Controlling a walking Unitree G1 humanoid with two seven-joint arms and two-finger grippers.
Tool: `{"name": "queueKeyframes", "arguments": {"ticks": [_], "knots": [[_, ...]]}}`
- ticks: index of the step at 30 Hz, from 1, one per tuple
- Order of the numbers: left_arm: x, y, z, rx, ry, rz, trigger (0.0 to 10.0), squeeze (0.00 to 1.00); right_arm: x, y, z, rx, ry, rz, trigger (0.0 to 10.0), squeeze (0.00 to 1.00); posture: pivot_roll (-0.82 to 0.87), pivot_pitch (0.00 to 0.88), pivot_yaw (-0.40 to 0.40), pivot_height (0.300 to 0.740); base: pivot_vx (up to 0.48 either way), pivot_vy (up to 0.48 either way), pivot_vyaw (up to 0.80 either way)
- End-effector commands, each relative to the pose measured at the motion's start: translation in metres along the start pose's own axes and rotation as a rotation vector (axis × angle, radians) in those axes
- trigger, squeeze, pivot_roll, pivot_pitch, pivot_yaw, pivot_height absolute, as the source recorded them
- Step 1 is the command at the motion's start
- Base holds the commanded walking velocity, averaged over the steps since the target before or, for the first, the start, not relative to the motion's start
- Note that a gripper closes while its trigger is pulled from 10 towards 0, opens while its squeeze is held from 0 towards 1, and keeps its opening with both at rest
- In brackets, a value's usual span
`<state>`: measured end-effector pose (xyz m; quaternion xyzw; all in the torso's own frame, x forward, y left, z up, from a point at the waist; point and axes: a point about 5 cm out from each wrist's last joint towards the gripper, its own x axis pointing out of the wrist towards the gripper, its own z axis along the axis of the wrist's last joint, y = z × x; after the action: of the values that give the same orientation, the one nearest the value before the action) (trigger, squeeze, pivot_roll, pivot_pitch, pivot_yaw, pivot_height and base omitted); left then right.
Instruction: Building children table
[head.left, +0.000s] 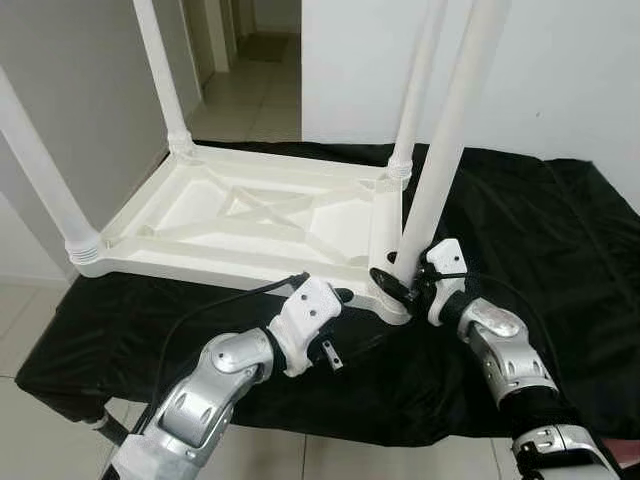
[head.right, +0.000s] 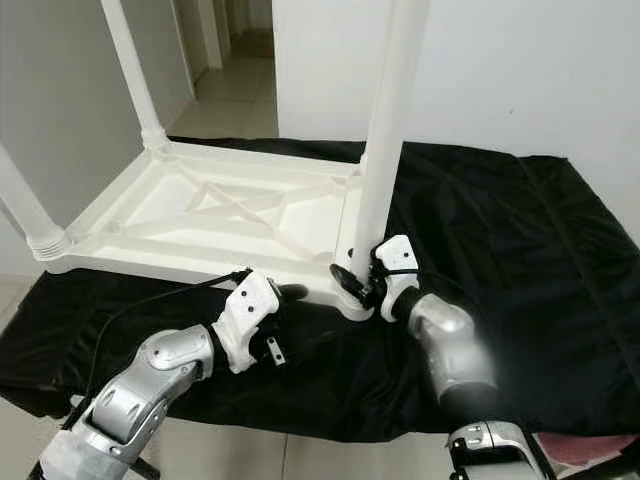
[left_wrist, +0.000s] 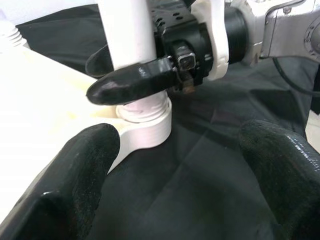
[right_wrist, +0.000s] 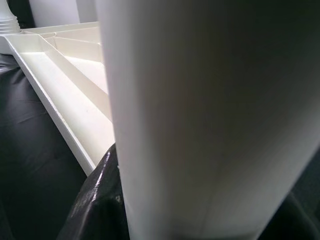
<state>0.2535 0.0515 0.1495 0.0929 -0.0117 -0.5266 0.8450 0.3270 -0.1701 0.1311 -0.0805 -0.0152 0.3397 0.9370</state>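
The white plastic children's table (head.left: 250, 215) lies upside down on a black cloth (head.left: 540, 230). Three white legs stand up from its corners: back left (head.left: 160, 70), near left (head.left: 40, 170) and back right (head.left: 420, 80). A fourth leg (head.left: 440, 170) stands slightly tilted in the near right corner socket (left_wrist: 145, 125). My right gripper (head.left: 400, 280) is shut on the base of this leg, one black finger (left_wrist: 135, 82) across its front. My left gripper (left_wrist: 180, 165) is open just before that corner, low over the cloth, holding nothing. The right wrist view shows the leg (right_wrist: 210, 115) close up.
The cloth-covered surface ends close to me at its front edge (head.left: 330, 425), with pale tiled floor (head.left: 40, 410) below. A hallway (head.left: 250, 60) opens behind the table, and a white wall (head.left: 560, 70) stands at the back right. Bare cloth lies right of the table.
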Motion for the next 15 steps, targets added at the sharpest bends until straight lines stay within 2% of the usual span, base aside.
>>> {"name": "queueKeyframes", "arguments": {"ticks": [1, 9, 11, 13, 15], "knots": [[-0.0012, -0.0011, 0.0010, 0.007, 0.003, -0.023, 10.0, 0.00, -0.0054, 0.0034, -0.0108, 0.040, 0.033, -0.003, 10.0, 0.00, -0.02, 0.000, 0.051, 0.740, 0.000, 0.000, 0.00], [0.0004, 0.0065, -0.0016, 0.015, 0.010, 0.003, 10.0, 0.00, -0.0122, 0.0024, -0.0086, 0.074, 0.018, -0.175, 10.0, 0.00, -0.03, 0.000, 0.033, 0.740, 0.000, 0.000, 0.00], [0.0009, 0.0079, 0.0009, 0.000, -0.007, 0.010, 10.0, 0.00, -0.0120, 0.0056, -0.0049, 0.079, 0.021, -0.258, 10.0, 0.00, -0.05, 0.000, 0.032, 0.740, 0.000, 0.000, 0.00], [0.0009, 0.0079, 0.0009, 0.000, -0.007, 0.010, 10.0, 0.00, -0.0120, 0.0056, -0.0049, 0.079, 0.021, -0.258, 10.0, 0.00, -0.05, 0.000, 0.032, 0.740, 0.000, 0.000, 0.00], [0.0018, 0.0060, -0.0018, 0.007, 0.003, 0.000, 10.0, 0.00, -0.0109, 0.0091, -0.0034, 0.099, 0.035, -0.362, 10.0, 0.00, -0.06, 0.000, 0.042, 0.740, 0.000, 0.000, 0.00]]}}
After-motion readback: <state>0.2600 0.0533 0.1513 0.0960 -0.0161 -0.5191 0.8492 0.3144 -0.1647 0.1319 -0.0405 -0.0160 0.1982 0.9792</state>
